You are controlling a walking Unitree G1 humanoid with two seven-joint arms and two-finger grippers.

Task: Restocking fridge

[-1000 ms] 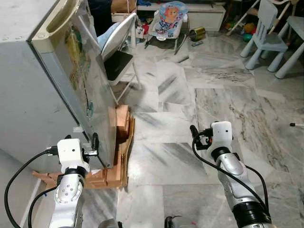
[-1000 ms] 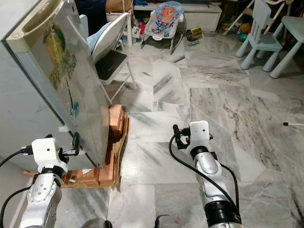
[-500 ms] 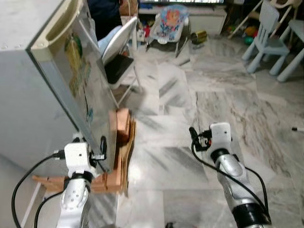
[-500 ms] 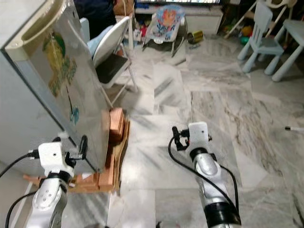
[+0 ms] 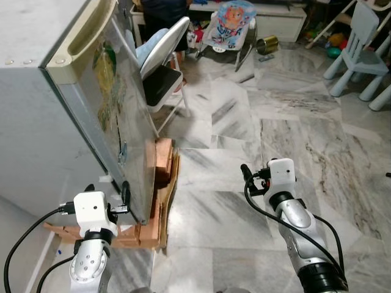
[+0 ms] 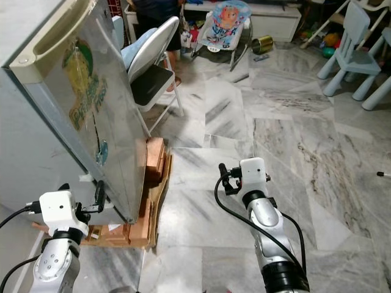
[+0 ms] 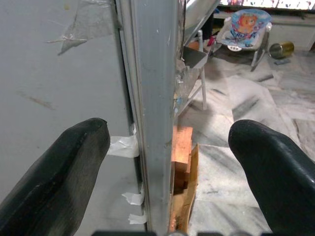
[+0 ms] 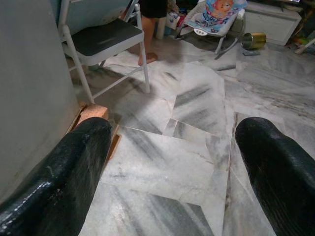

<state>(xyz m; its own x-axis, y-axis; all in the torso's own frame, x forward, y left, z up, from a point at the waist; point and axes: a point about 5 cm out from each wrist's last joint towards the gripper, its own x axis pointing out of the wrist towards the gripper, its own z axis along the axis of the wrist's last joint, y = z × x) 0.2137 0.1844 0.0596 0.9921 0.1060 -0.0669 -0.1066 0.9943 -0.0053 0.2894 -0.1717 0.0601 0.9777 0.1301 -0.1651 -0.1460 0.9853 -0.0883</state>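
The grey fridge (image 5: 33, 128) stands at my left, its silver door (image 5: 116, 110) carrying faded stickers. My left gripper (image 7: 167, 142) is open at the door's lower corner. In the left wrist view its two black fingers (image 7: 54, 167) stand on either side of the door's edge (image 7: 152, 98), one by the fridge's side wall and one in front of the door. One of these fingers (image 5: 125, 190) shows beside the door's bottom edge. My right gripper (image 8: 172, 142) is open over the marble floor, right of the fridge, with nothing between its fingers (image 5: 244, 172).
Wooden blocks and cardboard (image 5: 162, 177) lie under the fridge's front. Behind them stands a folding chair (image 5: 162, 76), with a person's legs (image 6: 183, 43) beside it. Further back are a baby bouncer (image 5: 235, 18), a tin can (image 5: 267, 44) and light blue children's chairs (image 5: 360, 52).
The camera has swung, shifting the whole picture. My left gripper stays at the door's lower corner and my right gripper stays over the floor. A person's legs have come into view behind the chair.
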